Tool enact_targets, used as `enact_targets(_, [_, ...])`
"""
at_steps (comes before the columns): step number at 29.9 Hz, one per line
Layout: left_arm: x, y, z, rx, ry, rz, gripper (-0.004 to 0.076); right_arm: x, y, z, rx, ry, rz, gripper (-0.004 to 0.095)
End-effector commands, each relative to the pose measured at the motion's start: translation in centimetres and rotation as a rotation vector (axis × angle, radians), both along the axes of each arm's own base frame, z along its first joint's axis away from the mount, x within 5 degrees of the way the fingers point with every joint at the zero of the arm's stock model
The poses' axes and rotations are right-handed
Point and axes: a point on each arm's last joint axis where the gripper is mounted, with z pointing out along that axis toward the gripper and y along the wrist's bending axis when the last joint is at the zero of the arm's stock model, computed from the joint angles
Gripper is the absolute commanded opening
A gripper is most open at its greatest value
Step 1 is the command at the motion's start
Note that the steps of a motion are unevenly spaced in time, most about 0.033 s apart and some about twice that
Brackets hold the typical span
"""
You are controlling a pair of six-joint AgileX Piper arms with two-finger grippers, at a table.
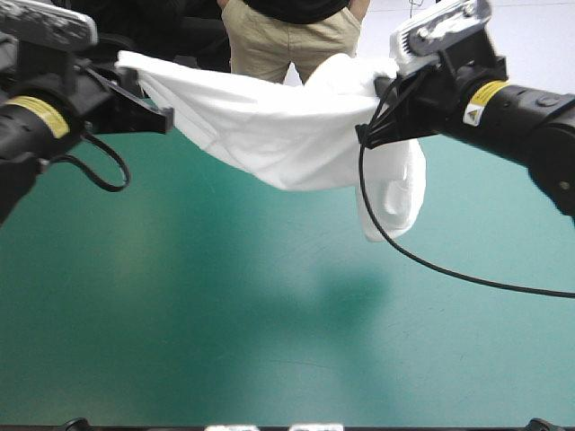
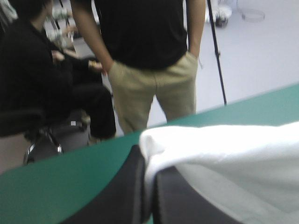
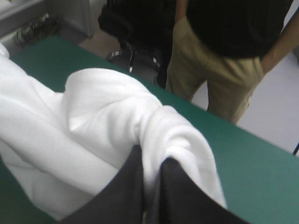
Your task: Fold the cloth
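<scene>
Left to right: we see the left gripper point(image 1: 154, 115) raised over the far part of the table, clenched on one end of the T-shirt point(image 1: 269, 126), with the white sheet pinched between its black fingers. Between the arms the T-shirt hangs clear of the teal-green cover point(image 1: 269, 323) and sags in the middle. Its long axis runs left to right, from one gripper to the other. At the right, the right gripper point(image 1: 377, 115) grasps the other end as a bunched fold, and a loose part dangles below it. We judge neither arm the nearer, since each holds an end. The coming move turns on this span lying roughly along the table's far edge, the free cloth below both jaws.
</scene>
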Motion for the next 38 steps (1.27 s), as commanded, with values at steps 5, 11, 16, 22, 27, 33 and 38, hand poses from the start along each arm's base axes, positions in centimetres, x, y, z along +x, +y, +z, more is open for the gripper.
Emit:
enact_targets(5, [-6.0, 4.5, 8.1, -0.154, -0.431, -0.022, -0.0017, -5.7, -3.9, 7.9, 0.16, -0.402, 0.004, -0.0017])
enact_targets(11, [-7.1, 5.0, 8.8, -0.187, -0.441, -0.06, -0.0017, -7.2, -4.2, 8.7, 0.214, -0.398, 0.069, -0.0016])
enact_targets(16, [-6.1, 3.6, 6.3, -0.108, -0.211, -0.117, -0.0017, -6.4, -3.2, 6.2, 0.128, -0.172, 0.104, -0.0017])
enact_targets(22, [-4.7, 1.2, 1.7, -0.062, 0.104, -0.198, -0.0017, -5.6, -1.1, 2.1, 0.11, 0.096, 0.212, -0.0017])
enact_targets(27, [-3.0, -0.7, -4.2, -0.042, 0.293, -0.208, -0.0017, -4.2, 0.3, -4.0, 0.057, 0.318, 0.212, -0.0017])
enact_targets(33, [0.2, -3.1, -13.9, 0.015, 0.462, -0.149, -0.0017, -1.5, 1.0, -10.2, 0.011, 0.373, 0.101, -0.0017])
enact_targets(38, [3.8, -4.8, -20.2, 0.131, 0.526, -0.103, -0.0017, 3.0, 2.5, -14.8, -0.039, 0.332, -0.011, -0.0017])
